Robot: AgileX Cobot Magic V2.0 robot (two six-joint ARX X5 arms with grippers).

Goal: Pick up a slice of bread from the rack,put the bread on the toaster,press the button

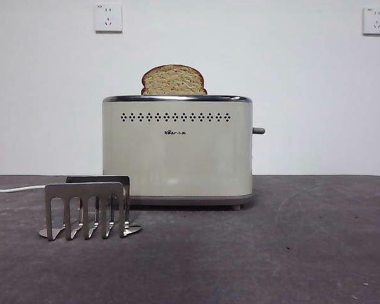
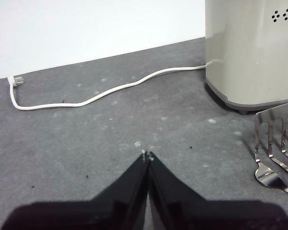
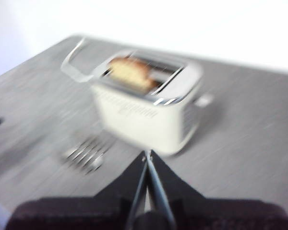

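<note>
Slice of bread point(image 1: 173, 81) seated in toaster point(image 1: 177, 152) slot, top protruding. Rack point(image 1: 88, 209) empty on bench point(image 1: 291, 253). Left gripper point(image 2: 147, 155) and right gripper point(image 3: 148, 154) both clenched, holding nothing.

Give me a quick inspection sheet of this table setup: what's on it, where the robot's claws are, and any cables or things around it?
Surface: dark grey table, scuffed, with pale crumbs and specks.
Slice of bread: standing in the toaster's slot, domed top poking above the rim.
Toaster: upright at the table's middle; the button sticks out from its narrow end.
Rack: in front of the toaster's corner, no slice in it.
Clutter: nothing seen.
Left gripper: shut, holding nothing, low over bare table near the rack.
Right gripper: shut, holding nothing, high over the table in front of the toaster; that view is blurred.
Cables: white power cord snaking from the toaster, its plug lying unplugged on the table.
Surroundings: white wall with two wall sockets.
</note>
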